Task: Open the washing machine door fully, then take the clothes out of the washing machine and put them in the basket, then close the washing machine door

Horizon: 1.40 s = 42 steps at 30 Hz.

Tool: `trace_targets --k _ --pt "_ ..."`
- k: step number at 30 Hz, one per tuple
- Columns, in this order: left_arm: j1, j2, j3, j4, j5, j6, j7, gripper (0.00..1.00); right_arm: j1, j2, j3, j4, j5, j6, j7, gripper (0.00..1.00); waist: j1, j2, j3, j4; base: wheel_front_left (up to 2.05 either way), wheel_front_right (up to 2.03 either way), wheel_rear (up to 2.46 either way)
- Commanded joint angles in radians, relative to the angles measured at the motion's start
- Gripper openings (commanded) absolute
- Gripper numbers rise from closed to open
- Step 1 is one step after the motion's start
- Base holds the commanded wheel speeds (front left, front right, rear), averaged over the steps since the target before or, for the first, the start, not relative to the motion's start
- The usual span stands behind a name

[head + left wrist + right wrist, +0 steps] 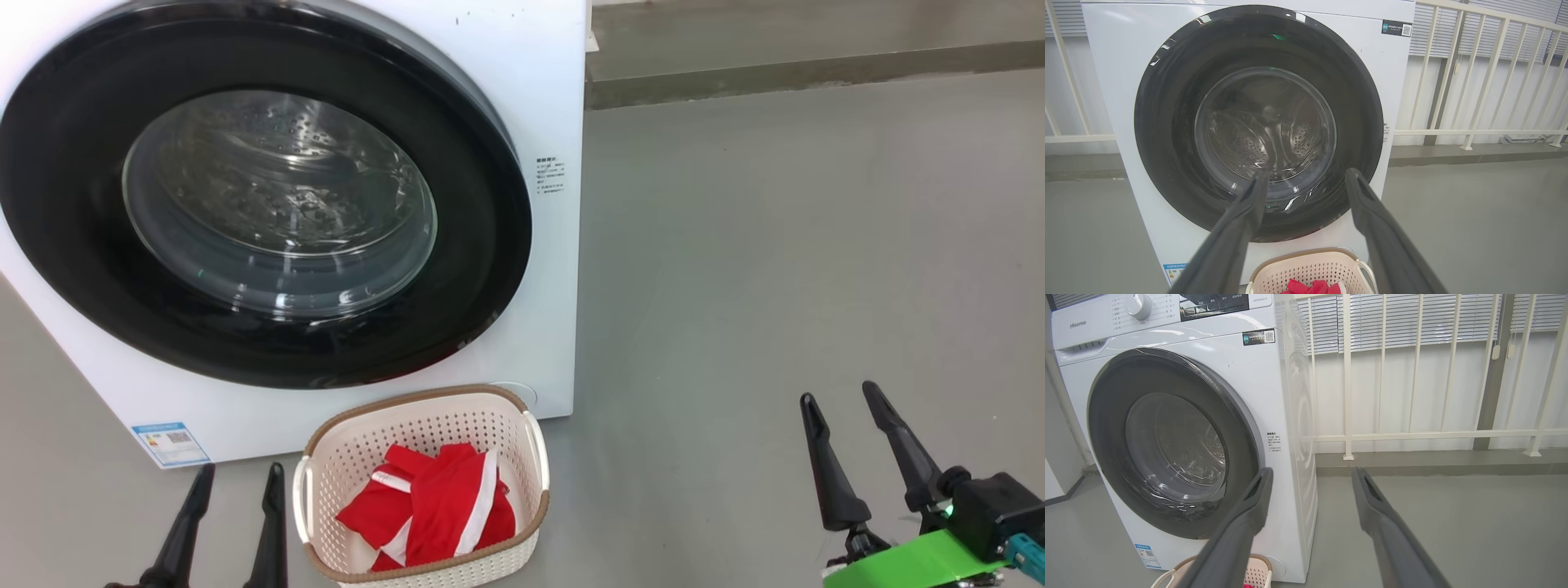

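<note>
**Door shut, clothes in the basket, both pincers released**

You are facing the washing machine (539,106). The washing machine door (265,196) is closed flat against its white front, and the steel drum shows through the glass bowl. A small blue label (171,443) sits at the machine's lower left corner.

The basket (408,429) stands on the grey floor (775,245) just in front of the machine, below the bottom of the door's black rim. The clothes (433,506) lie bunched inside it, red with white stripes, and sit lower than the brown rim.

Your left pincer (240,469) is at the lower left of the head view, just beside the basket's left handle. It is released, with its fingers spread and nothing between them. In the left wrist view those fingers frame the lower part of the door, with the basket between them at the bottom edge.

Your right pincer (839,394) hangs over bare floor, well to the right of the basket. It is also released and holds nothing. In the right wrist view its fingers point toward the machine's right front edge and the white railing (1412,435) behind.
</note>
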Motion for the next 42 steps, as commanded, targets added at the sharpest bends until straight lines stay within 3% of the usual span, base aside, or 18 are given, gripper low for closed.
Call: trace_targets --k 1,12,13,20,28,32,42 --pt "-0.013 0.011 0.037 -0.026 0.013 -0.005 -0.008 1.0 -0.01 -0.011 0.026 -0.028 -0.005 -0.001 -0.006 1.0 0.0 0.0 -0.001 0.0 0.0 0.0 0.0" --pt "-0.018 0.01 0.036 -0.021 0.021 -0.005 -0.008 1.0 -0.018 0.004 0.032 -0.023 -0.025 -0.001 -0.006 1.0 0.0 0.0 -0.005 -0.002 0.0 0.0 0.0" --pt "0.007 -0.002 0.003 0.009 0.009 0.0 0.0 0.0 0.009 0.012 0.012 0.006 -0.013 0.0 0.0 0.0 0.0 0.0 -0.005 -0.002 0.0 0.0 0.0" --pt "0.033 -0.027 -0.011 0.102 0.005 0.001 0.009 0.0 0.056 0.038 0.021 0.1 -0.006 0.0 0.002 0.0 0.0 0.0 -0.005 -0.002 0.0 0.0 0.0" --pt "0.021 -0.026 -0.007 0.106 -0.076 0.001 0.031 0.0 0.045 0.036 0.016 0.103 0.07 0.0 0.021 0.0 0.0023 0.0 -0.003 0.002 0.0 0.0 0.0" --pt "0.014 -0.025 -0.006 0.109 -0.122 0.001 0.041 0.0 0.038 0.035 0.013 0.106 0.113 0.0 0.032 0.0 0.0002 0.0 0.002 0.004 0.0 0.0 0.0" --pt "-0.004 -0.023 -0.003 0.116 -0.237 0.0 0.069 0.0 0.02 0.034 0.005 0.111 0.221 0.0 0.059 0.0 0.0 0.0 0.009 0.009 0.0 0.0 0.0"
